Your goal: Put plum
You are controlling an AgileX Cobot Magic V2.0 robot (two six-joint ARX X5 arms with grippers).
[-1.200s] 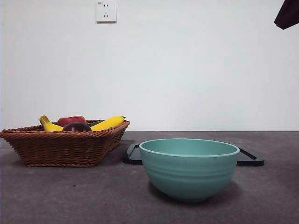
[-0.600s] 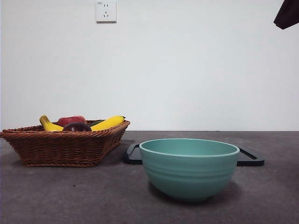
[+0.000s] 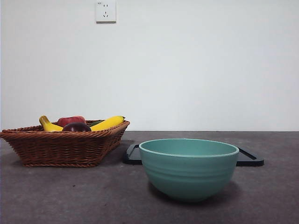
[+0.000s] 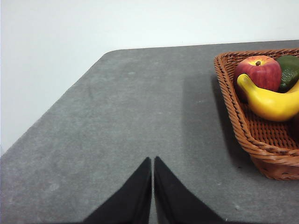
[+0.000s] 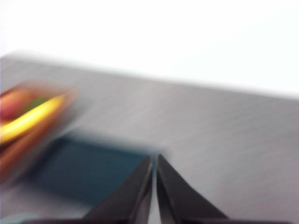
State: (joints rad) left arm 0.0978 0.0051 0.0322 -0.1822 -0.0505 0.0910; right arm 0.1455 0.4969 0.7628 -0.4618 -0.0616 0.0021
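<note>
The plum, dark maroon and glossy, lies in the wicker basket at the left of the front view, in front of a red apple and between two yellow bananas. In the left wrist view the plum is out of sight; the apple and a banana show in the basket. My left gripper hangs shut over bare table beside the basket. My right gripper is shut above the table; its view is motion-blurred. A teal bowl stands in the near middle.
A black tray lies flat behind the bowl; in the right wrist view the blurred tray shows dark beside the basket. A wall socket is on the white wall. A green fruit lies by the apple.
The black arm tip at the top right corner of the front view has gone out of view. The right wrist view is blurred by motion. Basket, fruit and bowl have not moved.
</note>
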